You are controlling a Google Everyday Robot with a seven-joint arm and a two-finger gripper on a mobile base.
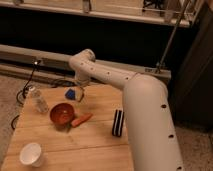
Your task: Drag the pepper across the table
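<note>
The pepper (pixel 81 120) is a slim orange-red vegetable lying on the light wooden table (pixel 95 147), just right of the red bowl (pixel 62 113) and touching or nearly touching its rim. My white arm (pixel 145 115) reaches from the lower right up over the table's far edge. The gripper (pixel 80 92) hangs down near the far edge, beside a small blue object (pixel 70 93), above and behind the pepper and apart from it.
A clear plastic bottle (pixel 39 100) stands at the far left of the table. A white cup (pixel 31 154) stands at the near left. A black-and-white striped object (pixel 117 122) stands right of the pepper. Cables lie on the floor at left.
</note>
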